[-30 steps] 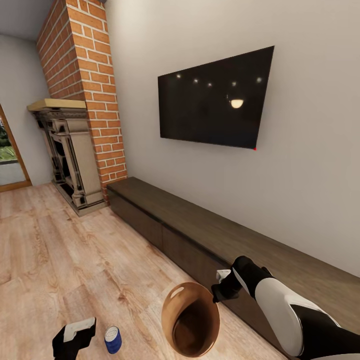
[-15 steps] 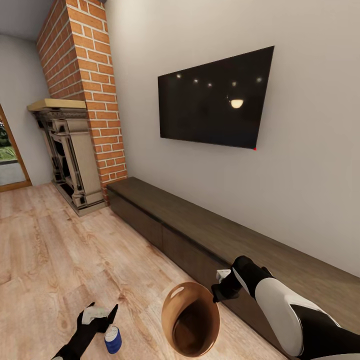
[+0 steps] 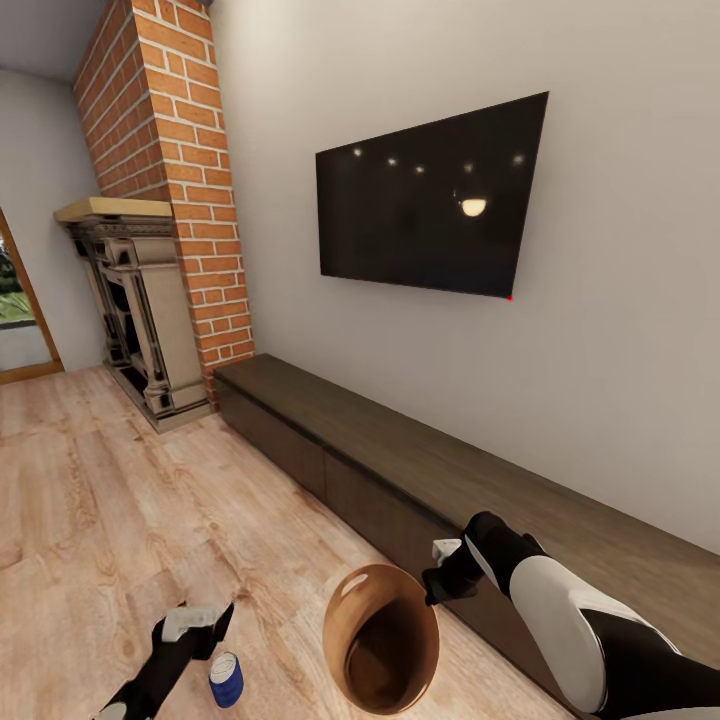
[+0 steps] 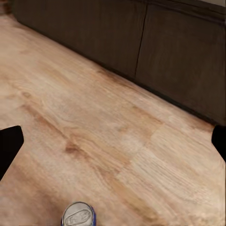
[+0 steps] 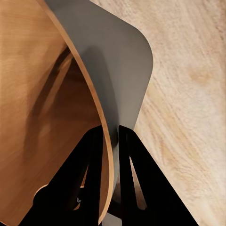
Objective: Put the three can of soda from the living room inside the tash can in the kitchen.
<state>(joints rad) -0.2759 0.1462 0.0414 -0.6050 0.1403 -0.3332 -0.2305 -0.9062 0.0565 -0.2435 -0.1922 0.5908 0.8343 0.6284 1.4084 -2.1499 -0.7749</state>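
Brown and tapered, the round trash bin (image 3: pixel 381 640) hangs tilted above the pale wood plank floor (image 3: pixel 120 500), its dark mouth facing the head camera and its base out of sight. The right gripper (image 5: pixel 109 141) is clamped on the bin's thin rim, one black finger on either side of the wall; in the head view only its white-tipped end (image 3: pixel 444 560) shows beside the rim. A dark blue soda can with a grey top (image 3: pixel 226 680) stands upright on the floor, just beside the bin. The left gripper (image 3: pixel 190 625) hovers close above the can with its fingers spread wide and nothing between them. In the left wrist view the can (image 4: pixel 78 216) is cut off at the frame edge. A long dark wooden cabinet (image 3: pixel 420 470) runs under a black wall television (image 3: pixel 430 200).
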